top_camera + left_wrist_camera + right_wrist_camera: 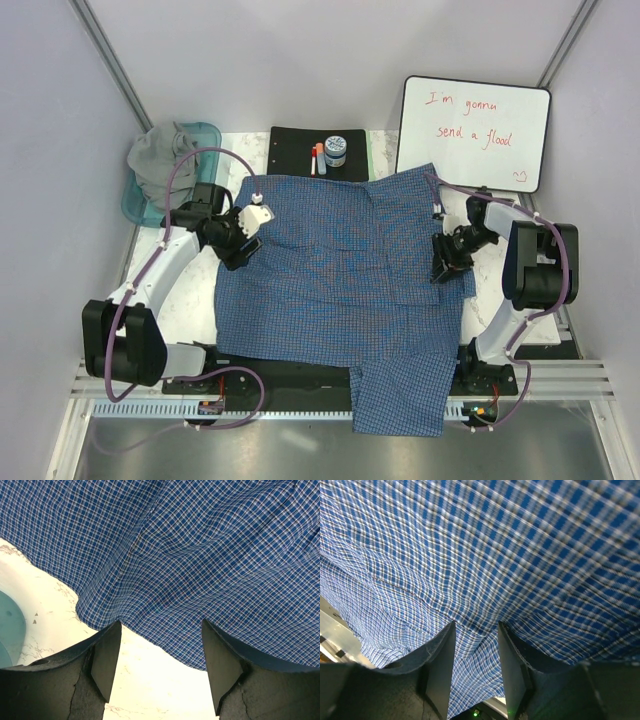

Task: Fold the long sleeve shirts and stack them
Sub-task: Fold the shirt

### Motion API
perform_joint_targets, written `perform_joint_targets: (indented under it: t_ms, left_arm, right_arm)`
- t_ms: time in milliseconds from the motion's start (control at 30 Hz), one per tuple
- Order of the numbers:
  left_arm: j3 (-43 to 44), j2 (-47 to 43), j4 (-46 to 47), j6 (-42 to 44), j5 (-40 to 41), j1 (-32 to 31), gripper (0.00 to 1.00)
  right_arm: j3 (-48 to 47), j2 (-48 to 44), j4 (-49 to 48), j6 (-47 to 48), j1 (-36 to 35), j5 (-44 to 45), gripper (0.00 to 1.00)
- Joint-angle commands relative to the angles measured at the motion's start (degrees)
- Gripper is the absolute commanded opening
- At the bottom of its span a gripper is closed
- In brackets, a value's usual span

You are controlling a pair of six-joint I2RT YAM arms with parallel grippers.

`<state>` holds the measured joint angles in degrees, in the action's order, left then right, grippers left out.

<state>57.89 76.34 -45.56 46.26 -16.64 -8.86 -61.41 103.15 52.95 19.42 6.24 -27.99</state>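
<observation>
My pincer (161, 630) stands spread wide at 6 o'clock, its two dark fingers (107, 660) apart with nothing clamped between them. The blue-and-white checked shirt (200, 555) fills everything from 10 through 12 to 3 o'clock, softly rippled, its edge slanting from 10 down towards 5 o'clock and passing just beyond my fingertips. White marbled bench (55, 605) shows at 7 to 8 o'clock. A teal tub (7, 625) sits at 9 o'clock.

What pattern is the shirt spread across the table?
The shirt is a fine blue-and-white check, sharpest in the left wrist view.
</observation>
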Motion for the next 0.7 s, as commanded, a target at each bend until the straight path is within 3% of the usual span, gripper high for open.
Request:
perform_joint_targets:
  t_ms: [0, 233, 467, 567, 600, 667]
  left_arm:
    - [-0.84, -1.54, 1.88, -1.44, -1.11, -0.01, 0.73]
    - [-1.11, -1.63, 2.32, -1.26, -0.76, 0.07, 0.73]
    - [-1.64, -1.36, 3.11, -1.35, -0.41, 0.07, 0.73]
    - [-1.2, -0.58, 3.29, -2.57, -0.84, 0.16, 0.73]
    - [-0.5, -0.23, 3.37, -3.36, -1.37, 0.34, 0.73]
    - [1.08, 0.48, 3.37, -4.24, -2.07, 0.51, 0.73]
  right_arm:
    - [0.32, -0.41, 1.01, -0.26, 0.88, 0.74, 0.47]
    - [-0.55, 0.11, 2.42, -0.87, 0.88, -1.79, 0.51]
    - [-1.87, 2.58, 4.7, 1.67, 0.79, -10.32, 0.44]
    - [-2.84, 1.18, 5.94, 2.81, 0.88, -12.96, 0.29]
    - [-3.28, -0.22, 5.85, 2.82, 0.97, -13.06, 0.16]
    - [-4.15, -1.63, 6.29, 2.9, 1.4, -15.41, 0.03]
